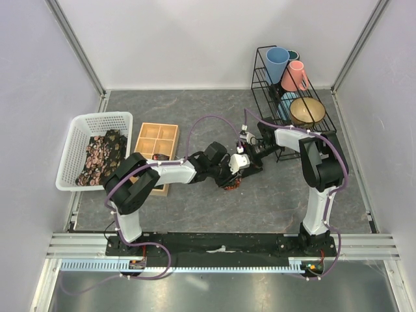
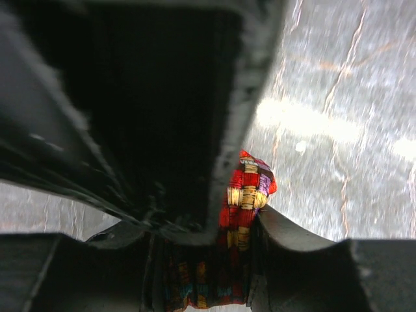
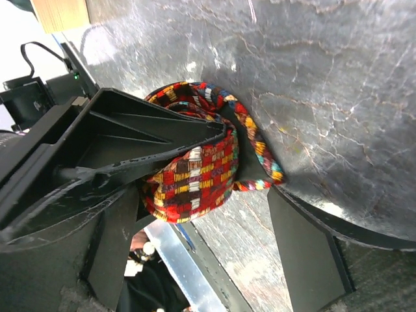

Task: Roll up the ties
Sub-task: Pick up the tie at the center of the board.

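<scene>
From above, a white basket (image 1: 70,140) holds floral ties (image 1: 101,156), and a wire rack (image 1: 262,73) holds cups (image 1: 286,65) and a bowl (image 1: 307,110). The left gripper (image 1: 235,170) and right gripper (image 1: 246,151) meet over a rolled tie (image 1: 231,184).

In the left wrist view, the rolled tie (image 2: 246,195) is pinched between the left fingers (image 2: 162,117).

In the right wrist view, the roll lies between the right fingers (image 3: 143,140), which are spread wide; it touches one of them.

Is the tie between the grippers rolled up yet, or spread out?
Rolled: in the right wrist view the tie is a compact coil, its outer wrap slightly loose.
</scene>
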Robot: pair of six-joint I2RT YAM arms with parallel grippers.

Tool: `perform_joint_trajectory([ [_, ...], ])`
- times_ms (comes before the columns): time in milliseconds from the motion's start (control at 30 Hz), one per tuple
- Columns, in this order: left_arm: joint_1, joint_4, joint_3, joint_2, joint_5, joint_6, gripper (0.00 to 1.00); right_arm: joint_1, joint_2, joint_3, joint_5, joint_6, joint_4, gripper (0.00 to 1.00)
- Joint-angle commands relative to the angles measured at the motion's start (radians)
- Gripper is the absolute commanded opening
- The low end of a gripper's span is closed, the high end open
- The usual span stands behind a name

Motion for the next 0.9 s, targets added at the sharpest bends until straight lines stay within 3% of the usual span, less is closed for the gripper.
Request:
perform_joint_trajectory([
  [0, -0.01, 0.027, -0.092, 0.078, -0.006, -0.063, 0.02, -0.009, 0.023, -0.01, -0.04, -0.053, 0.01, 0.95],
  [33, -0.01, 0.035, -0.097, 0.08, -0.008, -0.063, 0.02, -0.009, 0.029, -0.008, -0.017, -0.055, 0.01, 0.98],
  [400, -0.009, 0.063, -0.167, 0.061, -0.002, -0.046, 0.02, -0.024, -0.053, 0.056, 0.1, -0.04, 0.02, 0.98],
  [667, -0.009, 0.058, -0.164, 0.067, -0.013, -0.042, 0.02, -0.036, -0.032, 0.056, 0.119, -0.087, -0.03, 0.98],
  [867, -0.009, 0.053, -0.163, 0.067, -0.008, -0.046, 0.02, -0.033, 0.009, 0.015, 0.129, -0.072, 0.036, 0.98],
])
